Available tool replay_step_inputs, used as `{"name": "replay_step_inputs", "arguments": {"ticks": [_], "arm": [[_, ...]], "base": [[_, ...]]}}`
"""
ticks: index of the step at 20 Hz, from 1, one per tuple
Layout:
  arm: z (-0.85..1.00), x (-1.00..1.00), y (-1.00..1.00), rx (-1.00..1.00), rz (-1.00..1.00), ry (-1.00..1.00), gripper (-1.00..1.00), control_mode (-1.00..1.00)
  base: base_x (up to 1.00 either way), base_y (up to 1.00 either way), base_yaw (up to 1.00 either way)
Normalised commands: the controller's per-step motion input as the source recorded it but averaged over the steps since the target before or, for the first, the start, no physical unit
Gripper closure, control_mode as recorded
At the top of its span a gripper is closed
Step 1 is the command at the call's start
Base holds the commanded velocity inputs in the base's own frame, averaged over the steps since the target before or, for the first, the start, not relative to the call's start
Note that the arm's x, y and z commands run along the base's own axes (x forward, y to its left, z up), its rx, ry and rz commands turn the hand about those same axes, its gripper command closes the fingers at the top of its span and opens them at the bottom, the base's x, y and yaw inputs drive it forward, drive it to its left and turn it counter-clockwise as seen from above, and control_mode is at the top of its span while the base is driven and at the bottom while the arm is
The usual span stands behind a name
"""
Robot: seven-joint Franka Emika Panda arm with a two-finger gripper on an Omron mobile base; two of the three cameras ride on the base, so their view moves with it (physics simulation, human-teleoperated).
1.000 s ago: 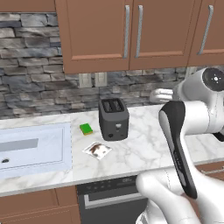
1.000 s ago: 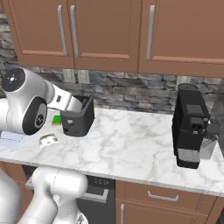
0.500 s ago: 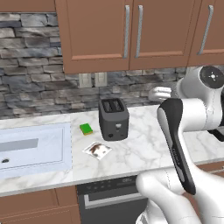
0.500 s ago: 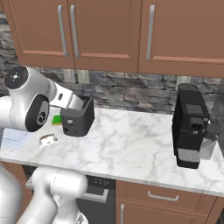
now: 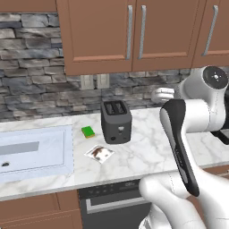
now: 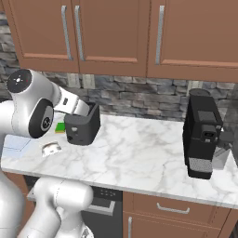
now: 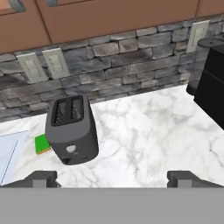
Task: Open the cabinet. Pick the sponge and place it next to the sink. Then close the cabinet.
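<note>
While both doors of the wide brown cabinet (image 5: pixel 134 33) stand shut in the left base view, their two silver bar handles (image 5: pixel 136 25) side by side at the middle, the white arm (image 5: pixel 188 129) rises from the lower right over the marble counter (image 5: pixel 147 152). A dark toaster (image 5: pixel 116 121) sits near the stone backsplash, a bright green sponge with a yellow edge (image 5: pixel 88 132) lies just to its left, and a small packet (image 5: pixel 99 153) lies in front of both. The pale sink (image 5: pixel 31 152) is set into the counter at the left. From the right base view, the same cabinet (image 6: pixel 79 32) is closed above the arm's shoulder, the toaster (image 6: pixel 82 125) stands partly behind the arm, and a black coffee machine (image 6: pixel 202 135) stands well apart on the right. Looking along the hand, the gripper (image 7: pixel 111 178) holds its two dark fingertips (image 7: pixel 41 178) wide apart with nothing between them, above the counter, with the toaster (image 7: pixel 72 129) below and to the left, the green sponge (image 7: pixel 42 144) near its left side, and the sink's corner (image 7: pixel 8 155) at the far left. The dark green task sponge cannot be seen with the doors closed.
</note>
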Motion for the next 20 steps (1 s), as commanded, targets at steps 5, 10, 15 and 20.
{"name": "replay_step_inputs", "arguments": {"ticks": [5,10,15,20], "arm": [[0.05,0.0,-0.1,0.03,0.0,0.0,-1.0,-1.0],[0.12,0.0,-0.25,0.02,0.03,0.0,-1.0,-1.0],[0.07,-0.09,-0.14,0.04,0.04,-0.05,-1.0,-1.0],[0.23,0.0,0.04,0.0,0.02,0.0,-1.0,-1.0]], "base": [[0.0,0.0,0.0],[0.0,0.0,0.0],[0.0,0.0,0.0],[0.0,0.0,0.0]]}}
